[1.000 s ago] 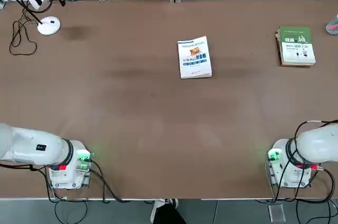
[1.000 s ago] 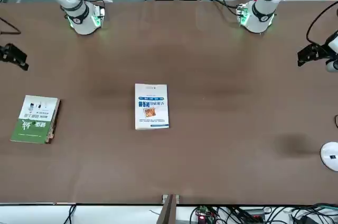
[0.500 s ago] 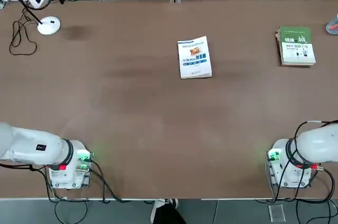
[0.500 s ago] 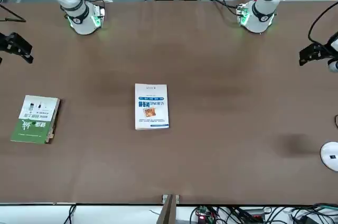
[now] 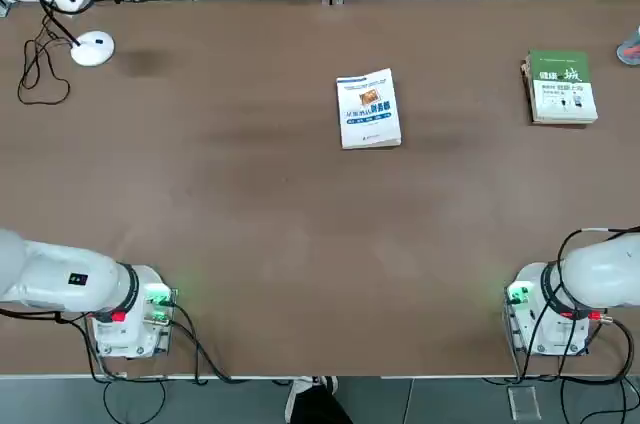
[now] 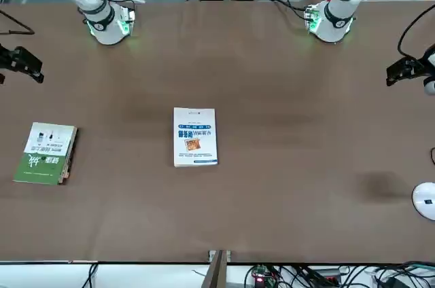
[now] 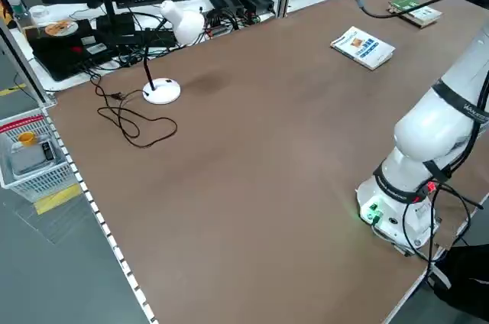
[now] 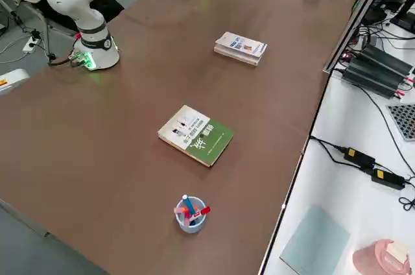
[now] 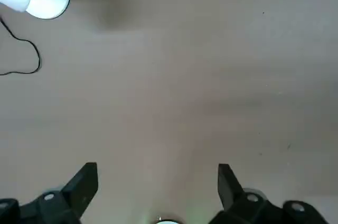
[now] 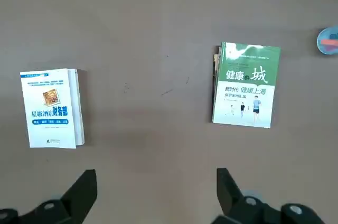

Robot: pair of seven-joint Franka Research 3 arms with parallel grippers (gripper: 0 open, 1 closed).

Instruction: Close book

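The book (image 5: 368,109) lies shut and flat near the middle of the table, its white cover with the blue band and small orange picture facing up (image 6: 195,136). The right wrist view shows it far below (image 10: 53,108). Both arms are raised well above the table. My right gripper (image 10: 156,179) hangs open and empty high over the right side, seen at the front view's left edge (image 6: 24,64). High over the left side, my left gripper (image 9: 158,174) is open and empty too, at the front view's right edge (image 6: 408,69). Neither touches the book.
A green-and-white book (image 5: 561,87) lies at the far right. A small cup of pens (image 8: 189,213) stands near the right edge. A white desk lamp (image 5: 90,48) with a trailing cable stands far left. Cables and devices crowd the bench beyond the far edge.
Both raised grippers drift slightly at the edges of the front view. The book and the other things have not moved.
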